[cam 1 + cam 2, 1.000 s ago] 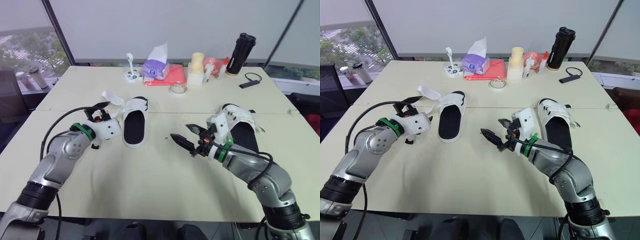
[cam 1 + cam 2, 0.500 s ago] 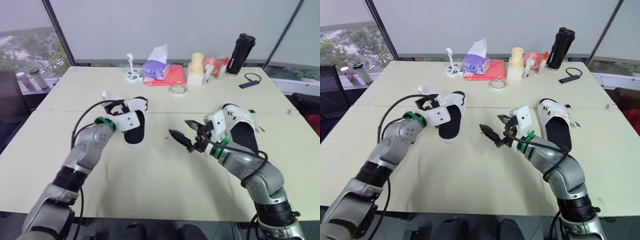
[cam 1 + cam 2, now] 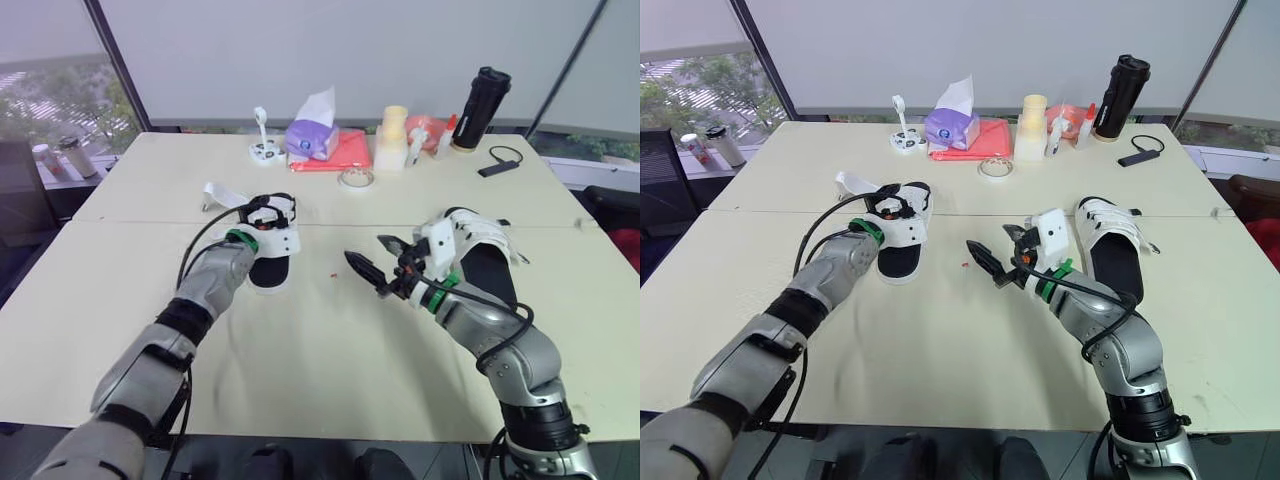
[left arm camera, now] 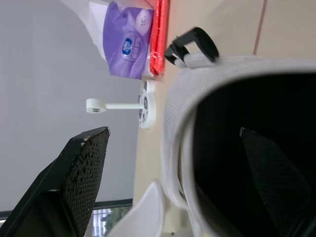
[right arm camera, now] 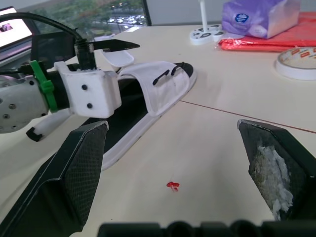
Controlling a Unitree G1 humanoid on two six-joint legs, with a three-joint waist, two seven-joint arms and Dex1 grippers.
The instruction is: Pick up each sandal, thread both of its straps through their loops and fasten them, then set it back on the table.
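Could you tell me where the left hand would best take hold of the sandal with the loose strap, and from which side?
Probably the top rim of the white upper at the foot opening, nearly level from the heel side: the sandal lies sole down, and that thin raised rim fits between the open left hand, one finger inside, one outside. It leaves the loose strap and black loop free.
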